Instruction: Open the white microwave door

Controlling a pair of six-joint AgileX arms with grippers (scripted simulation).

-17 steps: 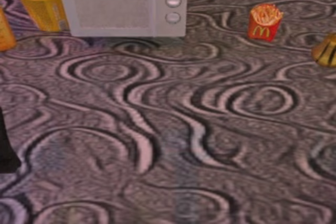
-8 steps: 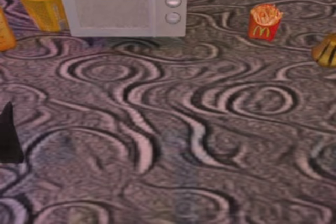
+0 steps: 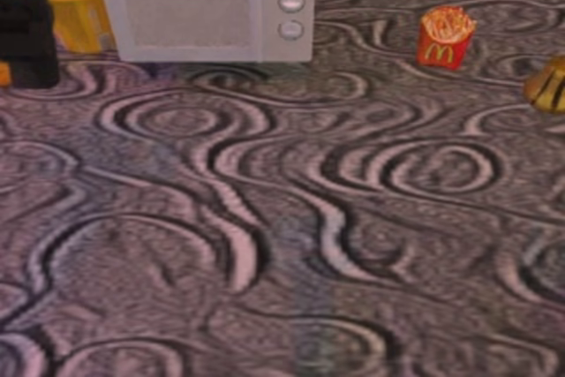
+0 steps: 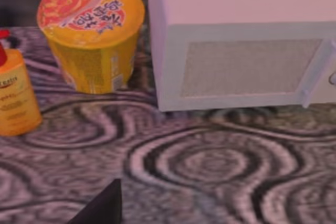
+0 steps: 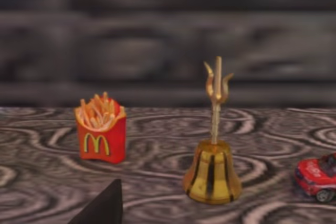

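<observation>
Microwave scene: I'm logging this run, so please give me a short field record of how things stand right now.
microwave: far side of the table, left of centre
door: shut, flush with the front
left arm: at the top view's left edge, left of the microwave, in front of the noodle cup
orange bottle: left of the cup
right arm: not in the top view
right side: fries carton, brass bell, red toy car

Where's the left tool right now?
In the top view the left tool is at the far left, beside the white microwave, over the yellow noodle cup.
</observation>
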